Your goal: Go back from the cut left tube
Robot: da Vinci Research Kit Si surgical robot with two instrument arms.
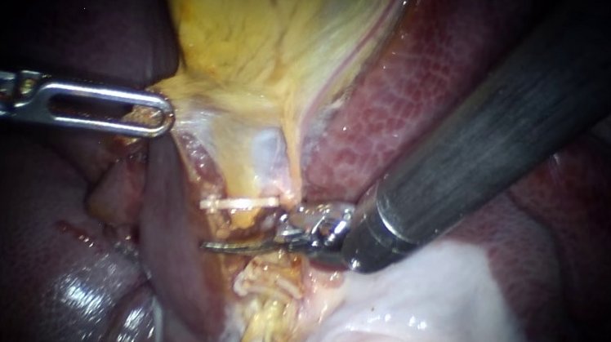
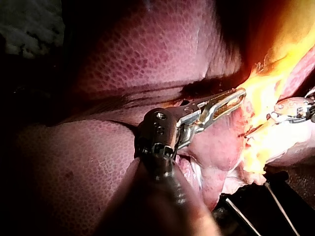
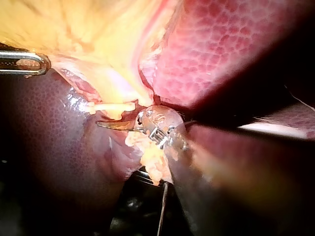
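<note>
Right instrument [image 1: 239, 248] beside clip [image 1: 238, 203]; left wrist view: left instrument [image 2: 224, 103] clamps gallbladder [image 2: 266, 83].

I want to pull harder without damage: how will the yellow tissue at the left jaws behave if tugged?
Probably floppy: the yellow tissue drapes in a sheet and stretches into strands toward the left instrument. Likely slippery, since its wet surface glistens. It may tear, as it looks thin and frayed near the clip.
</note>
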